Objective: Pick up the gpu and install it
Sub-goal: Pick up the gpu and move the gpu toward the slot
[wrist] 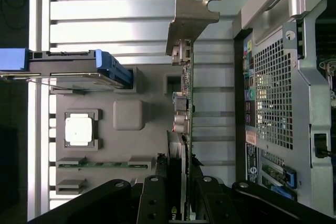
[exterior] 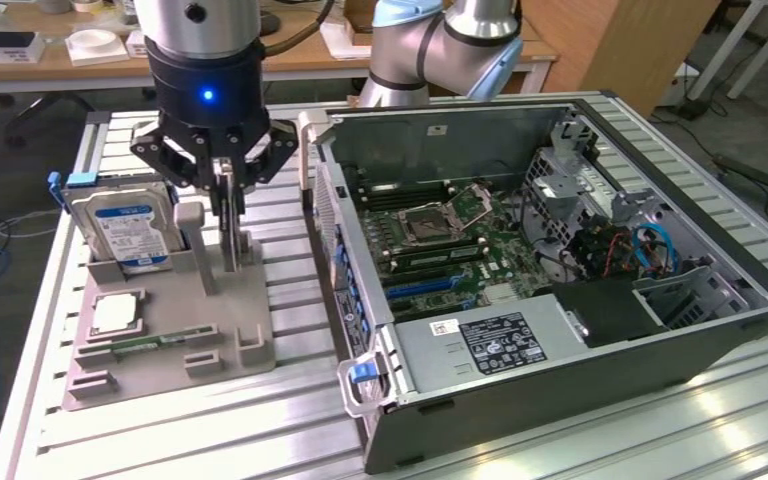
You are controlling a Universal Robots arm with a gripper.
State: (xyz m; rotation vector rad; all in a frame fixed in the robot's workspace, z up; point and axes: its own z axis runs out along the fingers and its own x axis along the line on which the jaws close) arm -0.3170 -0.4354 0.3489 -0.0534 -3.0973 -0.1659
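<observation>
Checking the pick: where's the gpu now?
The gpu stands on edge in the gray tray, exterior view's left, beneath the gripper, between hard drive and case.

Claw (exterior: 224, 185): black, blue light. In the claw, card (wrist: 187, 103): green board, silver bracket. Beside the claw, drive (exterior: 124, 225): silver, blue-white label. Below the claw, tray (exterior: 224, 335): plain grey.

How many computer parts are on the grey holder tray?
4: hard drive upright, CPU flat, memory stick flat in its slot, gpu upright in the gripper. None seems hidden.
</observation>
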